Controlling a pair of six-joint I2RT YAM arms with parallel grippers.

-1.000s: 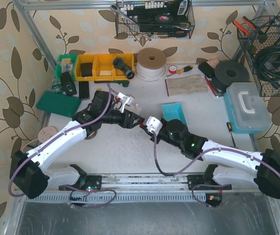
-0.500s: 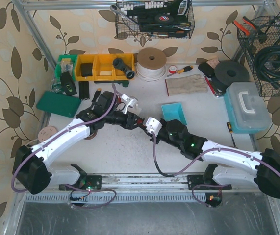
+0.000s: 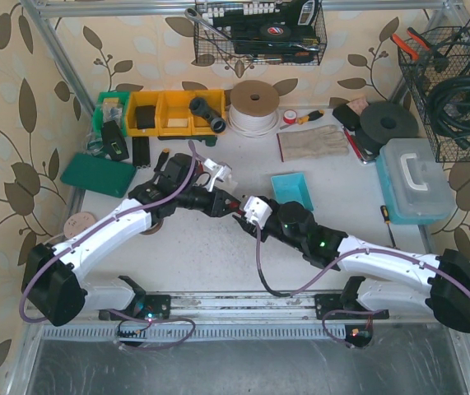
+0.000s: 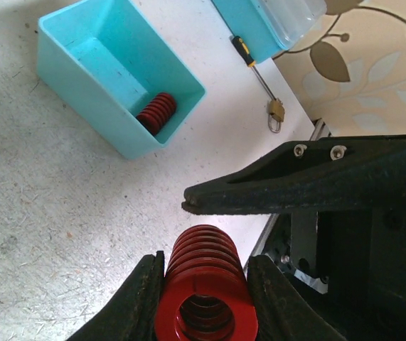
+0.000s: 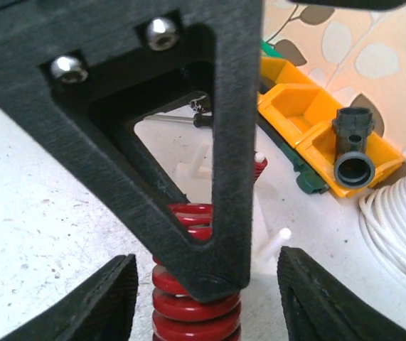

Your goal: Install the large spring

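Red spring (image 4: 204, 291) in left pincer (image 4: 206, 261), spare spring (image 4: 156, 112) binned

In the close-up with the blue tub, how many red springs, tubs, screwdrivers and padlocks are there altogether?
Red springs: 2, the large spring between the fingers and the small spring inside the blue tub
Blue tub: 1
Screwdriver: 1
Padlock: 1
Total: 5
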